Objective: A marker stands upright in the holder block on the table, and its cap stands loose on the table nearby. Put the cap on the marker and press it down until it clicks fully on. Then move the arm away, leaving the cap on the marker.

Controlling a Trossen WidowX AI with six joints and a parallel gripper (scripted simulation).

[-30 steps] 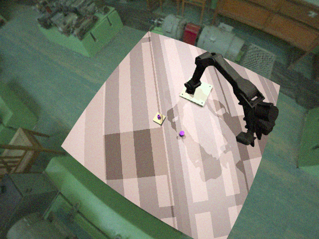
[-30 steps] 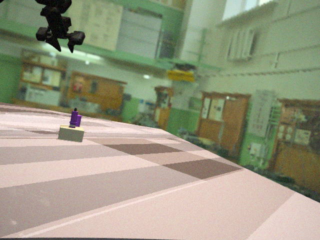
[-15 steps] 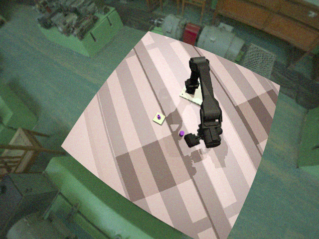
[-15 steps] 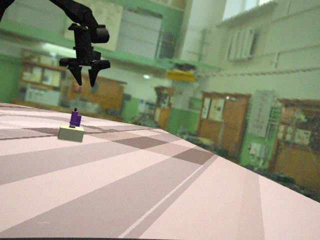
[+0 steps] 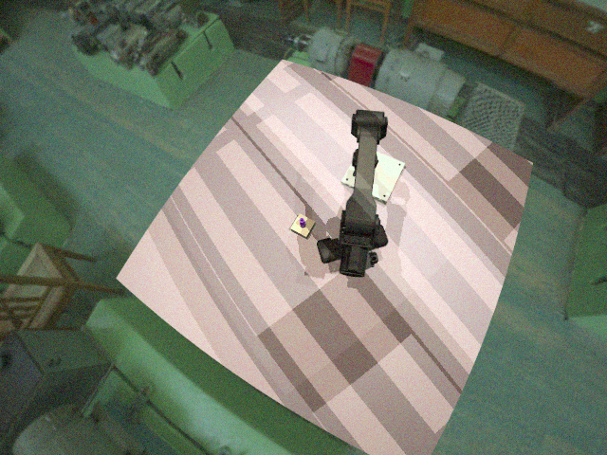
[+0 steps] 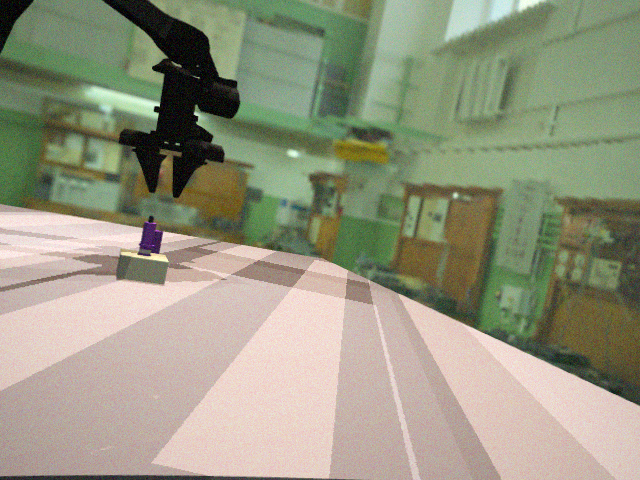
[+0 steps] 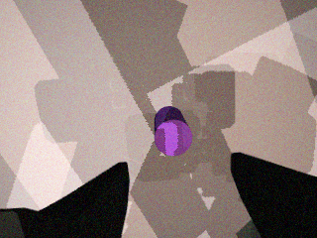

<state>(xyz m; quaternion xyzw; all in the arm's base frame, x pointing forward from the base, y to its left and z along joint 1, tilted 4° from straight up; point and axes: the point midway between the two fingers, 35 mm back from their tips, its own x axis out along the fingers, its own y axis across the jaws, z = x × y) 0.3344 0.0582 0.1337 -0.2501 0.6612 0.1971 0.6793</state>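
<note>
Workshop benches and green machinery blur behind a striped pink-and-grey counter (image 5: 372, 342), which has broad bare stretches on every side of the work and edges well away from it. Near its middle, the arm reaches out from its white base plate (image 5: 389, 178), and the claw (image 6: 164, 192) hangs part-open, gripping nothing, fingers pointing down. A small tan holder block (image 6: 142, 266) carries the upright purple marker (image 6: 148, 235). Directly under the claw in the wrist view stands the loose purple cap (image 7: 172, 135), apart from both fingers. It looks light, rigid and smooth, likely to tip or skid if nudged, so taking it squarely across its round sides, low enough to stay upright, seems wisest.
</note>
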